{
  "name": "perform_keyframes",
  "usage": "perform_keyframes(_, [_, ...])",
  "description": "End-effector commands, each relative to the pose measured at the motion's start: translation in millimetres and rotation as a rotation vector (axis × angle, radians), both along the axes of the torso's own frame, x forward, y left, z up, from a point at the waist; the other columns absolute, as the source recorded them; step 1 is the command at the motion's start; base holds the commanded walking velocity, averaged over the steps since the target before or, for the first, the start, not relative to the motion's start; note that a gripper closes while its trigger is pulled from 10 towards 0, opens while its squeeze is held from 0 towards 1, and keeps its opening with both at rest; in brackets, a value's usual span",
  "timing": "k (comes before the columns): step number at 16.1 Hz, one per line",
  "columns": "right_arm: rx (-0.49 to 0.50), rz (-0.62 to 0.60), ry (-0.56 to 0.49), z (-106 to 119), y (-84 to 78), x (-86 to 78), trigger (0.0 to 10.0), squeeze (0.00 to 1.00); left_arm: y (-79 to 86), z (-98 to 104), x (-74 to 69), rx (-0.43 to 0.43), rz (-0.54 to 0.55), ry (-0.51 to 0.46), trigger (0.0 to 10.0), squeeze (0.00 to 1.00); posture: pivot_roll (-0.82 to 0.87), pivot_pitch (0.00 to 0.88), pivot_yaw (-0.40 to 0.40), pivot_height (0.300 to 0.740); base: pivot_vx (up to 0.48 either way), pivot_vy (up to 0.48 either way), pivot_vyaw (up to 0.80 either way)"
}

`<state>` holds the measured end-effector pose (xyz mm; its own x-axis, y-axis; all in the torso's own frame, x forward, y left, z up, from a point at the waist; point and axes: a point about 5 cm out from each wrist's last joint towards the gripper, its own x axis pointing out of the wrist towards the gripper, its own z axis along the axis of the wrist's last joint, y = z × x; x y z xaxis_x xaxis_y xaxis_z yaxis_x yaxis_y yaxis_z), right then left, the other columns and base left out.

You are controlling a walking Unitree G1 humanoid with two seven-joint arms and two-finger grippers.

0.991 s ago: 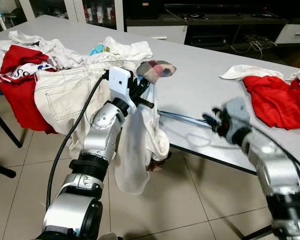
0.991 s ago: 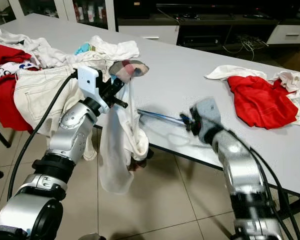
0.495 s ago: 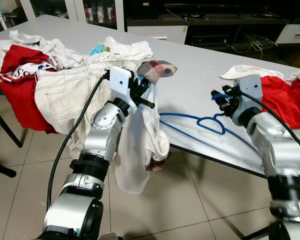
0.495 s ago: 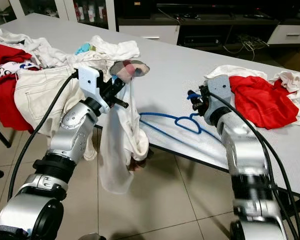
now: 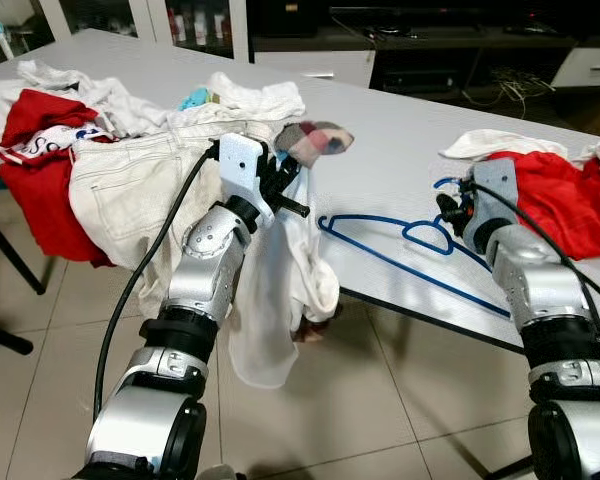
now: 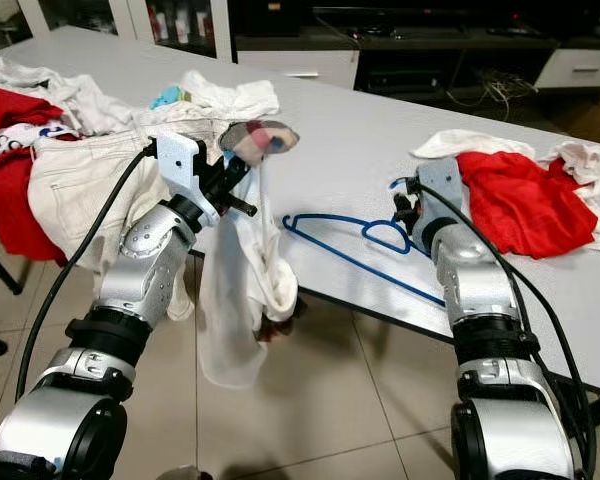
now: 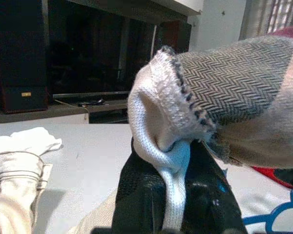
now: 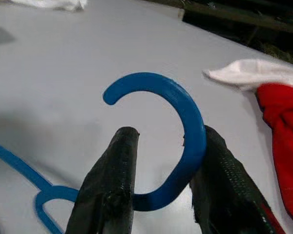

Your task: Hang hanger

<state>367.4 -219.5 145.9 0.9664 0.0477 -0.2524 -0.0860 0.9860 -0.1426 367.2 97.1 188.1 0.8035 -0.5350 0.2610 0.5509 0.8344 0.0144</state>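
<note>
On the grey table (image 5: 380, 150), a blue hanger (image 5: 410, 245) was laid flat, its hook clasped between the right gripper (image 8: 158, 187) fingers. A white garment (image 5: 280, 290) was pinched by the closed left gripper (image 5: 285, 185), draped over the table edge.

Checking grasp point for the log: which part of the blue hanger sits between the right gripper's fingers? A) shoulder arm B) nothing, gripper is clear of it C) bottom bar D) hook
D: in the right wrist view the right gripper has its two fingers either side of the curved hook of the hanger.
</note>
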Motion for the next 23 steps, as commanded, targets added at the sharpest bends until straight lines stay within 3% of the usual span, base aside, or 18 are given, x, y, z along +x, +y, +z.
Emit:
perform_keyframes(1, [-0.002, -0.010, -0.029, 8, -1.2, 3.6, 10.0, 0.00, -2.4, 6, -0.8, 0.010, -0.005, -0.026, 0.0, 0.00, -0.04, 0.000, -0.024, 0.740, 0.000, 0.000, 0.00])
perform_keyframes(3, [0.019, -0.016, -0.025, 8, -0.8, 6.7, 10.0, 0.00, -2.2, 6, -0.9, 0.010, -0.005, -0.027, 0.0, 0.00, -0.04, 0.000, -0.023, 0.740, 0.000, 0.000, 0.00])
perform_keyframes(4, [0.137, -0.012, -0.042, 14, 0.5, 11.9, 10.0, 1.00, -1.6, 6, -1.2, 0.012, -0.005, -0.028, 0.0, 0.00, -0.04, 0.000, -0.023, 0.740, 0.000, 0.000, 0.00])
perform_keyframes(5, [0.207, -0.008, -0.036, 17, 0.7, 12.9, 10.0, 1.00, -1.5, 6, -1.3, 0.013, -0.005, -0.029, 0.0, 0.00, -0.04, 0.000, -0.023, 0.740, 0.000, 0.000, 0.00])
perform_keyframes(7, [0.236, -0.040, -0.028, 16, -3.3, 12.5, 10.0, 1.00, -2.0, 6, -1.2, 0.013, -0.006, -0.029, 0.0, 0.00, -0.04, 0.000, -0.022, 0.740, 0.000, 0.000, 0.00])
perform_keyframes(10, [0.170, -0.126, -0.049, 18, -15.6, 14.2, 10.0, 1.00, -4.1, 7, -0.9, 0.012, -0.011, -0.029, 0.0, 0.00, -0.05, 0.000, -0.021, 0.740, 0.000, 0.000, 0.00])
perform_keyframes(11, [0.134, -0.149, -0.074, 22, -18.8, 14.7, 10.0, 0.64, -4.2, 7, -1.0, 0.011, -0.012, -0.029, 0.0, 0.00, -0.05, 0.000, -0.021, 0.740, 0.000, 0.000, 0.00])
perform_keyframes(12, [0.006, -0.125, -0.126, 30, -17.7, 15.5, 10.0, 0.00, -4.2, 6, -1.1, 0.010, -0.012, -0.028, 0.0, 0.00, -0.05, 0.000, -0.021, 0.740, 0.000, 0.000, 0.00])
perform_keyframes(13, [-0.041, -0.108, -0.145, 33, -16.0, 15.7, 10.0, 0.00, -4.3, 6, -1.1, 0.010, -0.012, -0.028, 0.0, 0.00, -0.05, 0.000, -0.021, 0.740, 0.000, 0.000, 0.00])
perform_keyframes(14, [-0.062, -0.001, -0.217, 42, 0.6, 14.1, 10.0, 0.00, -4.4, 6, -1.6, 0.009, -0.012, -0.029, 0.0, 0.00, -0.04, 0.000, -0.025, 0.740, 0.000, 0.000, 0.00])
perform_keyframes(15, [-0.051, 0.031, -0.233, 43, 5.7, 13.2, 10.0, 0.00, -4.3, 7, -1.7, 0.009, -0.012, -0.030, 0.0, 0.00, -0.04, 0.000, -0.025, 0.740, 0.000, 0.000, 0.00])
perform_keyframes(16, [0.037, 0.160, -0.268, 46, 24.6, 6.8, 10.0, 0.00, -4.2, 9, -1.8, 0.008, -0.012, -0.039, 0.0, 0.00, -0.04, 0.000, -0.025, 0.740, 0.000, 0.000, 0.00])
perform_keyframes(18, [0.112, 0.340, -0.284, 45, 48.2, -9.7, 10.0, 0.00, -4.9, 18, -1.6, -0.010, -0.025, -0.073, 0.0, 0.00, -0.04, 0.000, -0.021, 0.740, 0.000, 0.000, 0.00])
perform_keyframes(19, [0.135, 0.402, -0.258, 41, 55.3, -17.7, 10.0, 0.12, -5.5, 24, -1.5, -0.027, -0.035, -0.092, 0.0, 0.00, -0.05, 0.000, -0.017, 0.740, 0.000, 0.000, 0.00])
perform_keyframes(20, [0.146, 0.428, -0.225, 35, 58.0, -22.6, 10.0, 0.64, -6.1, 28, -1.5, -0.041, -0.043, -0.104, 0.0, 0.00, -0.05, 0.000, -0.015, 0.740, 0.000, 0.000, 0.00])
perform_keyframes(21, [0.163, 0.449, -0.194, 28, 59.5, -27.5, 10.0, 1.00, -7.5, 31, -1.8, -0.054, -0.056, -0.113, 0.0, 0.00, -0.06, 0.000, -0.011, 0.740, 0.000, 0.000, 0.00])
perform_keyframes(23, [0.166, 0.501, -0.147, 18, 65.1, -36.5, 10.0, 1.00, -9.3, 32, -1.8, -0.051, -0.067, -0.111, 0.2, 0.00, -0.07, 0.000, -0.005, 0.740, 0.000, 0.000, 0.00])
